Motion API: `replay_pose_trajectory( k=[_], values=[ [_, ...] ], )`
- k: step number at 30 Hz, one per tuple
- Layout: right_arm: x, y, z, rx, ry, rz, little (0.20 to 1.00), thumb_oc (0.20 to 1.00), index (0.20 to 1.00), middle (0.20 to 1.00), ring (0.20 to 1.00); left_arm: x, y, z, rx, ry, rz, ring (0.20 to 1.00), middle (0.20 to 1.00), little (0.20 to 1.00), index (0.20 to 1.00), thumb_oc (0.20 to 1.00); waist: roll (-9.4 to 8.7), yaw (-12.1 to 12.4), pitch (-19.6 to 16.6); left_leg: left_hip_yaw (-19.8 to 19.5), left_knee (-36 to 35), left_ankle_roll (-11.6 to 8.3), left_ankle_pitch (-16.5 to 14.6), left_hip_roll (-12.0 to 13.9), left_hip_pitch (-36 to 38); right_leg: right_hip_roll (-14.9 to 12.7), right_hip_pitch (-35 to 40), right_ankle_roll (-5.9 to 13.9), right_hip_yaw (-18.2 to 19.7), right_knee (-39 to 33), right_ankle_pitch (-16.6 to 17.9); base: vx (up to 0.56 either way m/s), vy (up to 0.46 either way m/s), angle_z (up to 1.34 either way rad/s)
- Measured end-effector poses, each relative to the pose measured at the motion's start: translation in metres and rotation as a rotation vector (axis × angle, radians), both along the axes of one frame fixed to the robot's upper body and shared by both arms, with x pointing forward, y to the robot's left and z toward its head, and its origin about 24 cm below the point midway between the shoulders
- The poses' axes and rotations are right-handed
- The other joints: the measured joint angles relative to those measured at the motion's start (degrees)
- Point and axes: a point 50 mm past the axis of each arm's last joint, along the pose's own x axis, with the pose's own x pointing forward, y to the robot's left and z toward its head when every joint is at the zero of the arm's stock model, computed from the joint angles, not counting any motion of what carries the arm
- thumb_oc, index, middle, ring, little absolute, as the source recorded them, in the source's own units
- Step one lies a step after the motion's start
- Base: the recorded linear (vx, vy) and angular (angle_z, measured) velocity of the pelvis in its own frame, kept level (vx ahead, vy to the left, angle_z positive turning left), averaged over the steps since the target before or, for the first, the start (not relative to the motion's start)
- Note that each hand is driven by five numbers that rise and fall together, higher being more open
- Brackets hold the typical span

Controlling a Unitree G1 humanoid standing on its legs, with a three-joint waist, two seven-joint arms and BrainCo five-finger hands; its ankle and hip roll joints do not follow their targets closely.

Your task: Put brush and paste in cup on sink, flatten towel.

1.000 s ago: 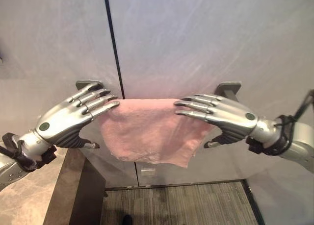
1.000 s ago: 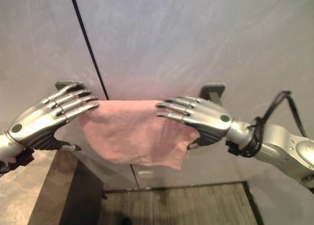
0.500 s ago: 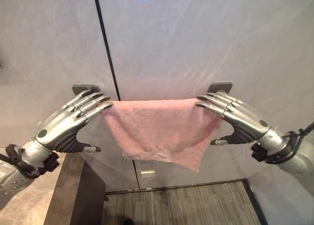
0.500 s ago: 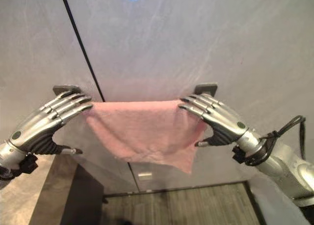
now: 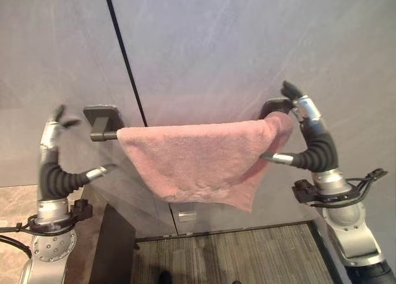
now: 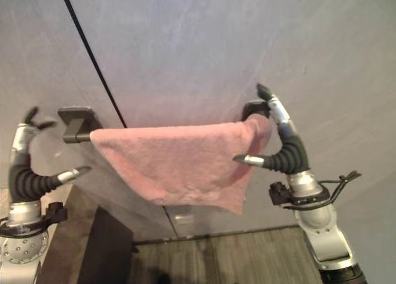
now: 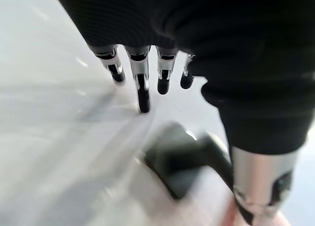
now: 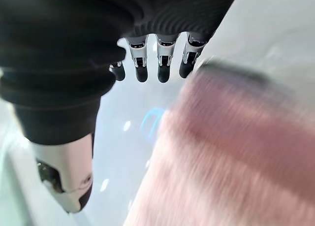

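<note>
1. Hidden or cut off: the right end of the dark metal towel bar (image 5: 104, 135) lies under the cloth, so only its short bare left stub and the two dark square wall brackets show — the left bracket (image 5: 102, 116) in full, the right bracket (image 5: 273, 105) partly behind the fingers of the right hand. Both wrist views are smeared by motion; the left wrist view gives a dark bracket shape with no clear edges, the right wrist view a pink streaked mass.
2. Task item: one pink terry towel (image 5: 198, 163) hangs over the bar, spread along nearly its full length. Its top edge lies straight on the bar; its lower hem sags unevenly, dropping to a point at the lower right, with a rumpled fold near the bottom middle.
3. Left hand (image 5: 54, 154): raised upright beside the left bracket, apart from the towel. Fingers extended and relaxed, thumb spread out toward the towel — it holds nothing.
4. Right hand (image 5: 312, 138): raised upright at the towel's right end. Fingers extended upward by the right bracket, thumb pointing across the cloth's right edge, holding nothing.
5. Surroundings: smooth grey stone-look wall panels (image 5: 247, 49) with one thin black vertical seam; ribbed grey carpet floor (image 5: 235, 259) below; a beige marble surface (image 5: 18, 203) with a dark side panel at lower left.
</note>
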Motion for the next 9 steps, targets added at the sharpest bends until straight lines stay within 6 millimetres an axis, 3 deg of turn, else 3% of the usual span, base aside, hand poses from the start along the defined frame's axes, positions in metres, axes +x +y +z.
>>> replay_pose_trajectory(
  k=[2, 4, 7, 8, 9],
  values=[
    [-0.012, -0.025, -0.014, 0.112, 0.051, -0.145, 1.0, 1.0, 1.0, 1.0, 1.0, -0.017, 0.006, -0.026, -0.183, 0.068, 0.056, 1.0, 1.0, 1.0, 1.0, 1.0, -0.13, -0.17, 0.49, 0.0, 0.0, 0.0, -0.12, -0.18, -0.03, -0.11, -0.04, 0.0, -0.18, 0.12, -0.07, -0.01, -0.038, 0.0],
    [-0.019, -0.036, -0.023, 0.156, 0.081, -0.204, 1.0, 1.0, 1.0, 1.0, 1.0, -0.025, 0.009, -0.04, -0.205, 0.154, 0.064, 1.0, 1.0, 1.0, 1.0, 1.0, -0.06, -0.35, 1.04, 0.0, 0.01, -0.01, -0.11, -0.18, -0.1, 0.04, -0.15, -0.01, -0.28, 0.2, -0.15, 0.0, -0.019, -0.02],
    [-0.031, -0.057, -0.058, 0.296, 0.209, -0.343, 1.0, 1.0, 1.0, 1.0, 1.0, -0.04, 0.01, -0.074, -0.287, 0.329, 0.076, 1.0, 1.0, 1.0, 1.0, 1.0, 0.01, -1.04, 1.75, -0.13, 0.01, -0.07, -0.15, -0.08, -0.28, 0.16, -0.14, -0.03, -0.84, 0.21, -0.4, -0.04, -0.023, 0.05],
    [-0.033, -0.06, -0.073, 0.323, 0.269, -0.372, 1.0, 1.0, 1.0, 1.0, 1.0, -0.042, 0.009, -0.088, -0.344, 0.377, 0.074, 1.0, 1.0, 1.0, 1.0, 1.0, 0.09, -1.25, 1.86, -0.21, 0.01, -0.07, -0.16, -0.06, -0.34, 0.16, -0.13, -0.02, -0.94, 0.2, -0.45, -0.04, -0.029, 0.09],
    [-0.042, -0.065, -0.11, 0.358, 0.451, -0.425, 1.0, 1.0, 1.0, 1.0, 1.0, -0.045, 0.001, -0.109, -0.443, 0.427, 0.055, 1.0, 1.0, 1.0, 1.0, 1.0, 0.42, -1.1, 2.05, -0.52, 0.0, -0.08, -0.16, 0.02, -0.81, 0.04, -0.35, -0.02, -1.18, 0.18, -0.55, -0.05, -0.026, 0.12]
  ],
)
